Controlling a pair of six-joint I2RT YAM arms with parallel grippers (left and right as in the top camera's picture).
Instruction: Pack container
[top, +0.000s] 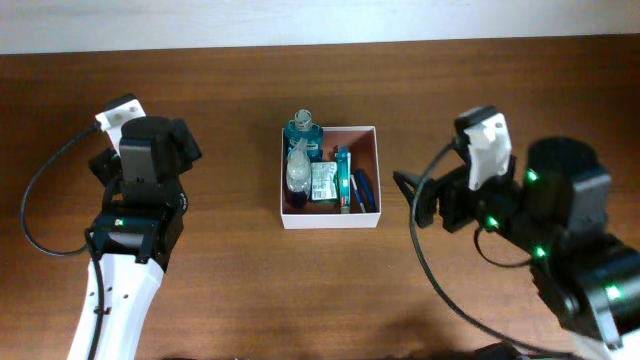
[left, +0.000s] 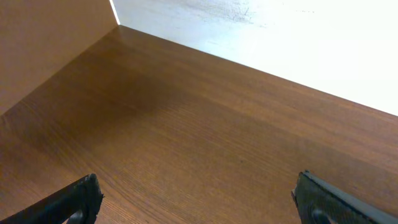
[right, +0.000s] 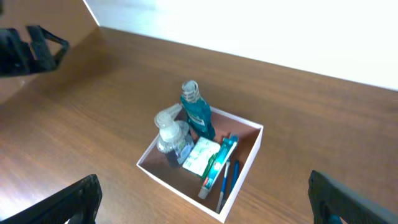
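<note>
Both stood wide and empty: left gripper (left: 196, 196) over the table's (top: 230, 290) left side, right gripper (top: 410, 200) beside the container (top: 329, 221), mid-table toward the far edge. Bottles (top: 303, 135) stood tall inside; I'd have lifted straight up, not swept across.

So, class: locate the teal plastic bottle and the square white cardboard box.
teal plastic bottle (right: 198, 118), right wrist view, on its body
square white cardboard box (top: 330, 221), overhead view, on its lower wall

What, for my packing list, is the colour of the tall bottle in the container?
Teal. The tall bottle shows best in the right wrist view.
</note>
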